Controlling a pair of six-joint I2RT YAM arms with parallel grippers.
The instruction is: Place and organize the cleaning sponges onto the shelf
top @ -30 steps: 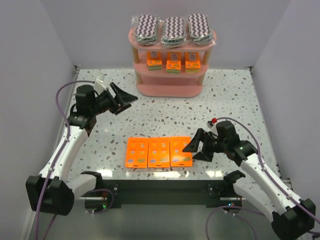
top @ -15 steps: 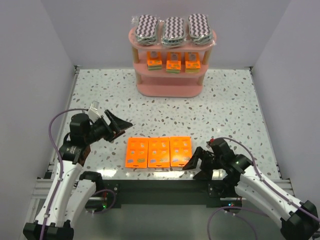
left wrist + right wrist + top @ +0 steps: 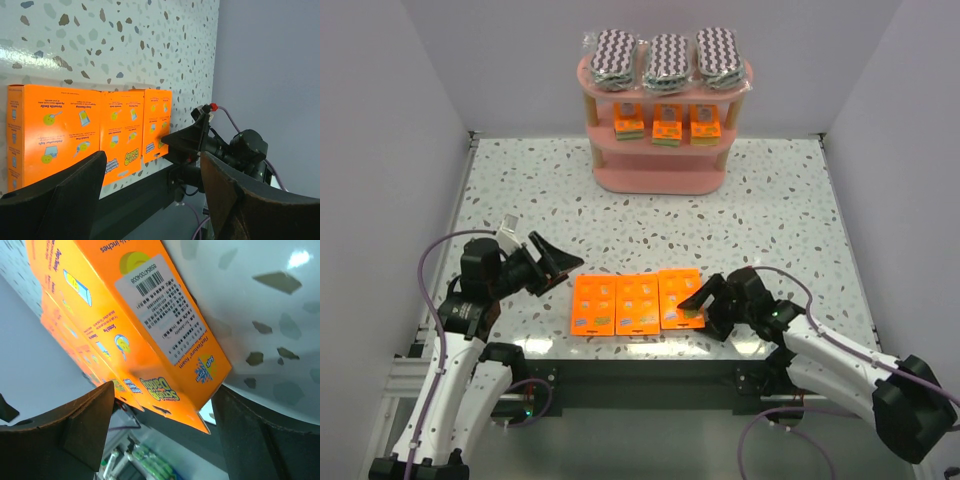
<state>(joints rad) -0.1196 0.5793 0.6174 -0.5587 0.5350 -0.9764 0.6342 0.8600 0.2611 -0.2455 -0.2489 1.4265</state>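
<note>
The cleaning sponges [image 3: 638, 303] number nine in all, six on the shelf [image 3: 655, 183] and three on the tabletop [image 3: 780, 205]. The pink shelf stands at the far middle of the tabletop and has three oval boards on pale posts. On its top board lie three zigzag packs [image 3: 667, 60] in clear wrap, side by side in a row. On the middle board stand three small orange packets [image 3: 667, 126], also in a row, one under each zigzag pack. The bottom board carries nothing that can be seen.

Three large orange packets [image 3: 593, 305] lie flat near the front edge of the tabletop, edge to edge in a row, printed faces up.

The left tool [image 3: 565, 272] is just left of this row with its fingers spread apart and nothing between them; its wrist view looks along all three packets towards the other arm.

The right tool [image 3: 695, 310] is at the right end of the row, low over the near right corner of the rightmost packet. Its fingers are also spread wide. In its wrist view that packet's barcode end [image 3: 170, 325] lies between the two fingers [image 3: 75, 435]; whether either finger touches the packet cannot be told.
</note>
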